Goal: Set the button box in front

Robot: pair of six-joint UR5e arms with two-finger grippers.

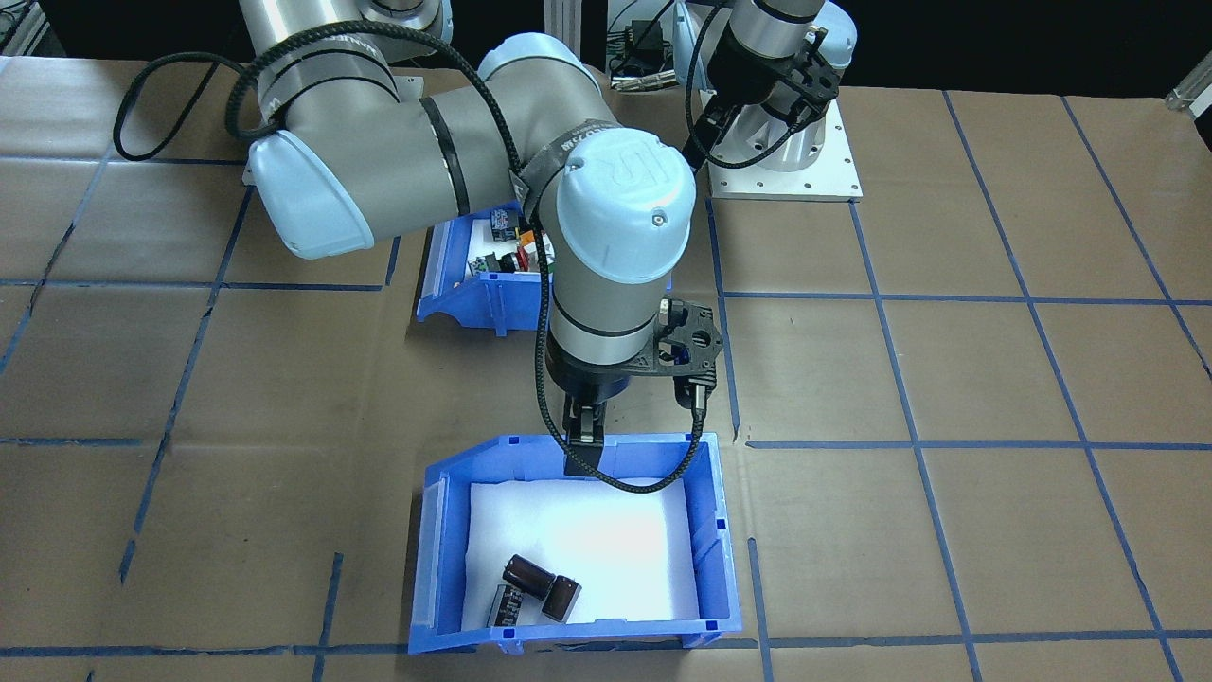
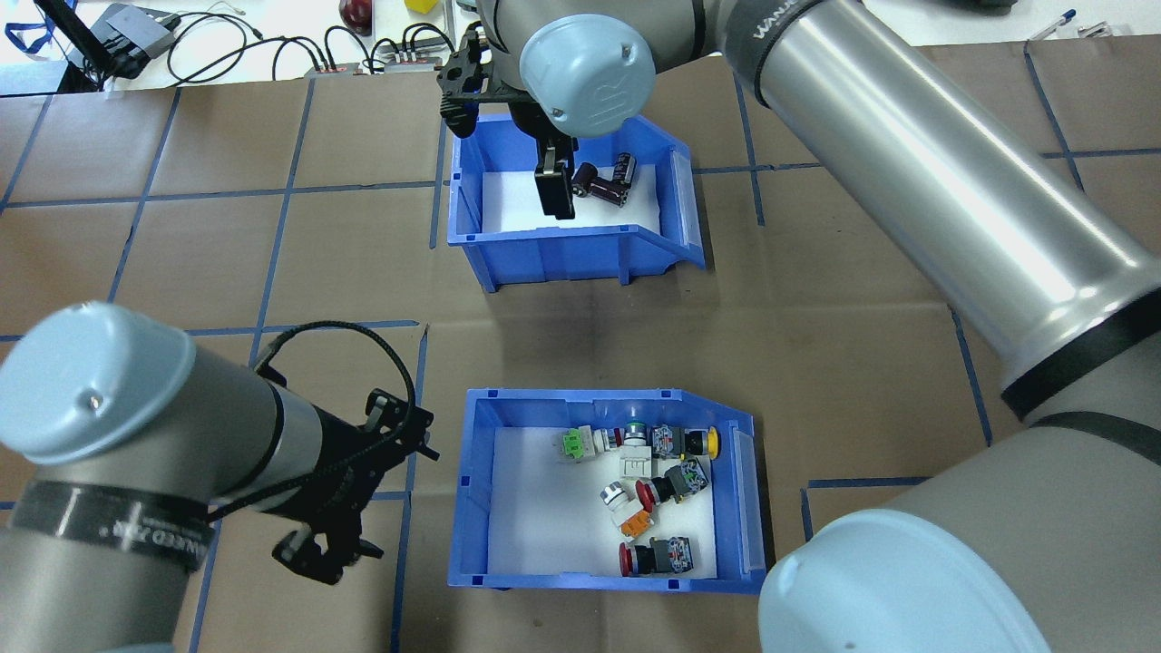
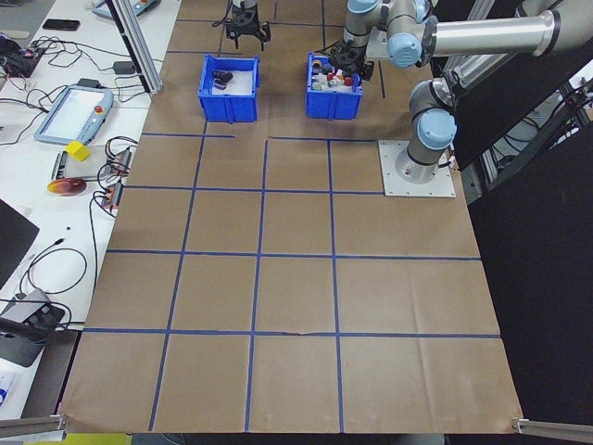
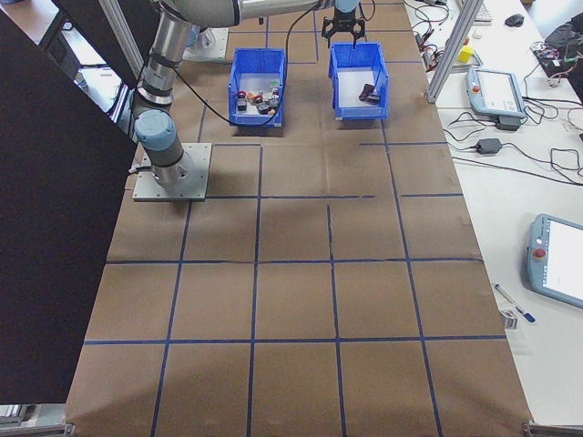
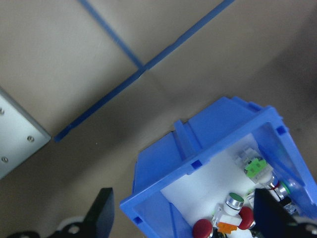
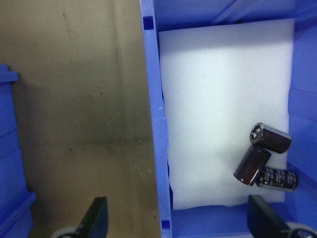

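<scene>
Overhead exterior shows you the button box (image 2: pixel 603 490), a blue bin with a white foam liner, sitting on the brown-papered desk (image 2: pixel 816 363) close to the robot, its coloured push-button switches (image 2: pixel 648 481) scattered toward the right side of the liner. Taking that box as your landmark, the second blue bin (image 2: pixel 571 204) lies beyond it, farther from the robot and apart from it, and holds a few dark cylinders (image 2: pixel 606 180). The right gripper (image 2: pixel 553 186) hangs over that far bin, at its wall on the side nearest the button box; in the right wrist view you see the wall running between the two finger tips with its jaws spread wide, one finger over the foam and the other outside over the paper, neither clamped on anything. The left gripper (image 2: pixel 331 544) hovers just beside the button box on its left, above bare paper; in the left wrist view its jaws also stand wide, with a corner of the box between the finger tips and nothing gripped. The button box rests flat on the desk, touched by neither arm.
</scene>
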